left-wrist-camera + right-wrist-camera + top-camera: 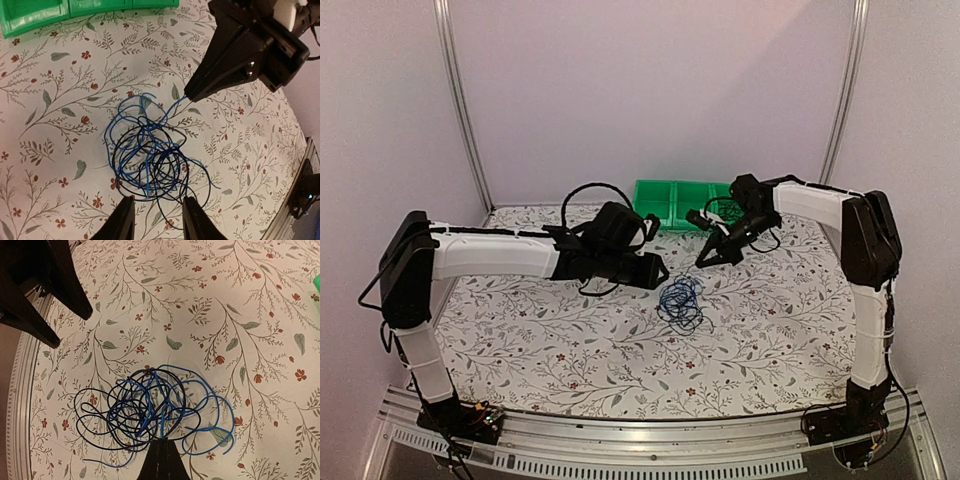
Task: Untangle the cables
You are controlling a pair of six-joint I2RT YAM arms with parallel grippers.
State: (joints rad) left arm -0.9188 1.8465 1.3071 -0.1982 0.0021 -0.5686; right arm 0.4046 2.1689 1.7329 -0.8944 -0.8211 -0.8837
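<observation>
The cables (pixel 680 301) are thin black and blue wires in a small loose tangle on the floral table. They also show in the left wrist view (pixel 150 155) and the right wrist view (pixel 150 410). My right gripper (pixel 705 260) is shut at the tangle's far edge, and a blue strand (pixel 161 427) runs into its closed tip (pixel 162 445). In the left wrist view that tip (pixel 188 96) pinches the blue strand's end. My left gripper (pixel 157 202) is open and empty, its fingers (pixel 122 220) just short of the tangle's left side. It also shows in the top view (pixel 660 272).
A green compartment tray (pixel 685 200) stands at the back of the table, behind the right gripper; its edge shows in the left wrist view (pixel 35 17). The left gripper's black fingers (pixel 65 290) hang at the upper left of the right wrist view. White walls close in the table.
</observation>
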